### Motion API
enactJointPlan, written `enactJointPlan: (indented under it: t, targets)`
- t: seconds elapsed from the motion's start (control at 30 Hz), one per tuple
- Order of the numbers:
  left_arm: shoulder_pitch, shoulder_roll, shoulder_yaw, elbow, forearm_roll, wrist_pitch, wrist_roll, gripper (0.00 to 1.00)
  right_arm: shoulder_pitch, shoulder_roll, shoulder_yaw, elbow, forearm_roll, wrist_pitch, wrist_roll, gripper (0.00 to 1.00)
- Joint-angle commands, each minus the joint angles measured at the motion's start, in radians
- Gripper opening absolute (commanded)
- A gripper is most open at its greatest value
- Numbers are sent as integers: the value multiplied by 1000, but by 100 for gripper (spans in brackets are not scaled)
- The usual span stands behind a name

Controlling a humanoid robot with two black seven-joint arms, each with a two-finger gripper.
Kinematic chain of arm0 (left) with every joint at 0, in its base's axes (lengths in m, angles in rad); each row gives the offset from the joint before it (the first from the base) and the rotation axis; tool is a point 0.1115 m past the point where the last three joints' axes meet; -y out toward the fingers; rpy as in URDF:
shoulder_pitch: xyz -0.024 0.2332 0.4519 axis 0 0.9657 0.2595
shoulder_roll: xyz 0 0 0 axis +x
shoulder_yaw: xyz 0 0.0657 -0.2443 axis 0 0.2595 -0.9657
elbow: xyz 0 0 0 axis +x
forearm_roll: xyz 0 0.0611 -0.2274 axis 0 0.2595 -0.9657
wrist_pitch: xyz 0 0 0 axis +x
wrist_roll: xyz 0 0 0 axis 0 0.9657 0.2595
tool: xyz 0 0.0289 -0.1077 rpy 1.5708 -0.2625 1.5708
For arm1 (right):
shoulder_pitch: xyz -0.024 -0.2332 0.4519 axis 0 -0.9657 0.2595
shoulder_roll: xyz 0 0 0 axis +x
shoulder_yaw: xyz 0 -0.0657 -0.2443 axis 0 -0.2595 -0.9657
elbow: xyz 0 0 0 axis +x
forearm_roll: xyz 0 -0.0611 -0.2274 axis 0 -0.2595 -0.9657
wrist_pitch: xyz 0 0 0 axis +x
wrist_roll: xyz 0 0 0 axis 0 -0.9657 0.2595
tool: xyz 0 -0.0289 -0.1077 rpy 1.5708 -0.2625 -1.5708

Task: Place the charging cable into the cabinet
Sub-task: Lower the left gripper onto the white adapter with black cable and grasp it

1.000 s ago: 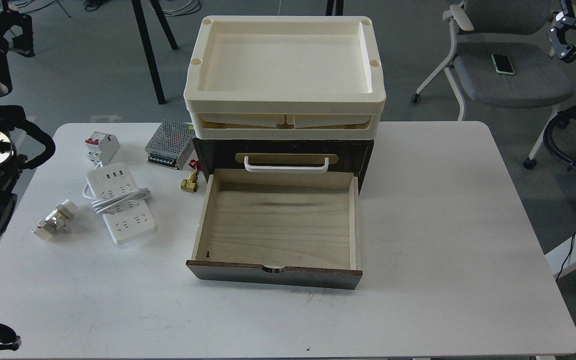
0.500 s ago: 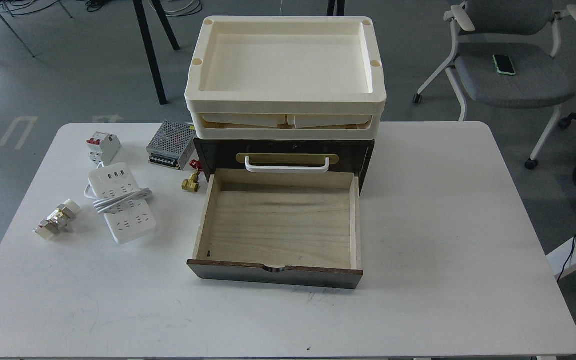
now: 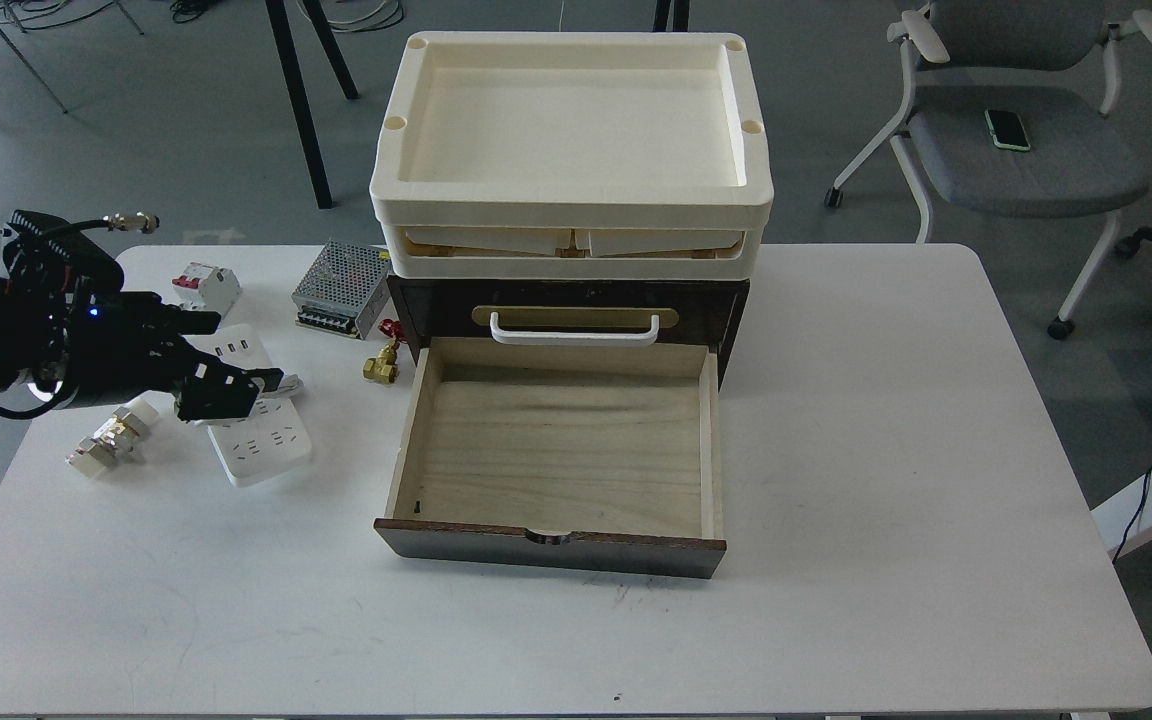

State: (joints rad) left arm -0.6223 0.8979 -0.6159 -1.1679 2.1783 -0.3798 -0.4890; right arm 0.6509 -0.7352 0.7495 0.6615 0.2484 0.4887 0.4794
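The left gripper (image 3: 236, 385) hovers over the charging cable (image 3: 261, 440) left of the cabinet's (image 3: 716, 310) open drawer (image 3: 556, 440); finger spread cannot be told; best pinch across the strip's bundled middle, lifting level.

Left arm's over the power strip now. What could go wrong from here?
1. The cord is only loosely bundled around the power strip; it may unwind and snag on the drawer's left wall.
2. The brass valve sits between strip and drawer; a low carry might knock it.
3. The left tool covers the strip's middle; an off-centre grasp could tilt it.
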Motion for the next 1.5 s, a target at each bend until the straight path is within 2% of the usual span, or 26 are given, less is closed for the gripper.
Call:
enactJointPlan:
  t: [0.0, 0.2, 0.4, 0.6, 0.7, 0.8, 0.83, 1.1, 1.13, 1.2, 1.23, 1.3, 1.47]
  targets:
    - [0, -54, 12, 97, 3, 44, 0, 100, -5, 0, -1, 0, 0, 0, -1, 100]
    - [-4, -123, 65, 201, 3, 120, 0, 100, -8, 5, -1, 1, 0, 0, 1, 100]
    - [-48, -209, 159, 373, 3, 217, 0, 99, -11, 7, 1, 1, 2, 0, 1, 100]
    - [-91, -292, 286, 582, 3, 377, 0, 97, -27, 7, 2, 1, 2, 0, 1, 100]
    - [-94, -295, 318, 606, 3, 397, 0, 92, -30, 7, 2, 1, 2, 0, 1, 100]
    - [-96, -293, 331, 608, 3, 407, 0, 77, -36, 7, 2, 1, 2, 0, 2, 100]
    - [-96, -293, 331, 608, 3, 409, 0, 74, -36, 7, 2, 1, 2, 0, 2, 100]
    - [-93, -293, 341, 610, 3, 426, 0, 67, -43, 7, 2, 0, 2, 0, 2, 100]
    - [-94, -293, 344, 610, 3, 435, 0, 64, -45, 7, 2, 0, 2, 0, 2, 100]
    - [-93, -295, 346, 611, 3, 455, 0, 50, -45, 7, 2, 0, 2, 0, 2, 100]
    - [-91, -297, 346, 614, 3, 460, 0, 40, -48, 7, 2, 0, 2, 0, 2, 100]
    - [-91, -298, 346, 617, 3, 460, 0, 14, -56, 5, 4, 0, 5, 0, 2, 100]
    - [-94, -303, 346, 623, 3, 460, 0, 1, -69, -1, 4, 0, 31, 0, 1, 100]
